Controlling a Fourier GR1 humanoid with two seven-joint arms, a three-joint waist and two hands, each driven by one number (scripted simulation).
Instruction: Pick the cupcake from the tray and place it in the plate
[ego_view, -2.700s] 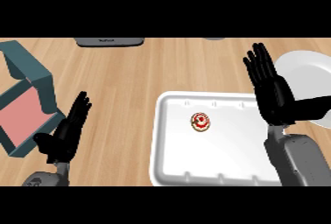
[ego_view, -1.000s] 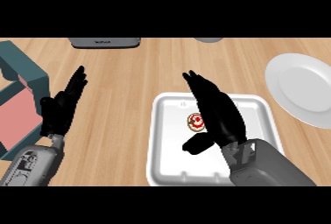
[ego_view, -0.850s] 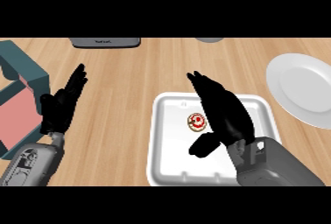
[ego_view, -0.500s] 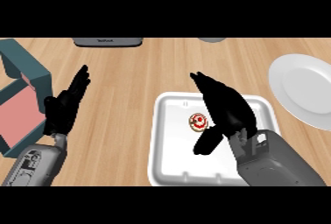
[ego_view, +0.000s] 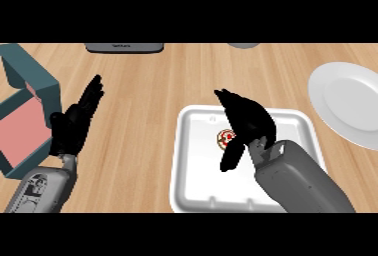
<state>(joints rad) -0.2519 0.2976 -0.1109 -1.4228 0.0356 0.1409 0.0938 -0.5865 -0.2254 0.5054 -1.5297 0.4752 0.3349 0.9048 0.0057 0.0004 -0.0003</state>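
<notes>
Nearest, the black right hand hangs over the white square plastic tray, fingers curved and thumb spread apart from them, closed on nothing. The black left hand rests open at the tray's 9 o'clock. The small red-and-white frosted cupcake sits in the tray, partly hidden at the palm's 8 o'clock edge, so I judge the grasp not yet made. Lifting it, carrying it to the round white plate at the tray's 2 o'clock and setting it down all remain.
</notes>
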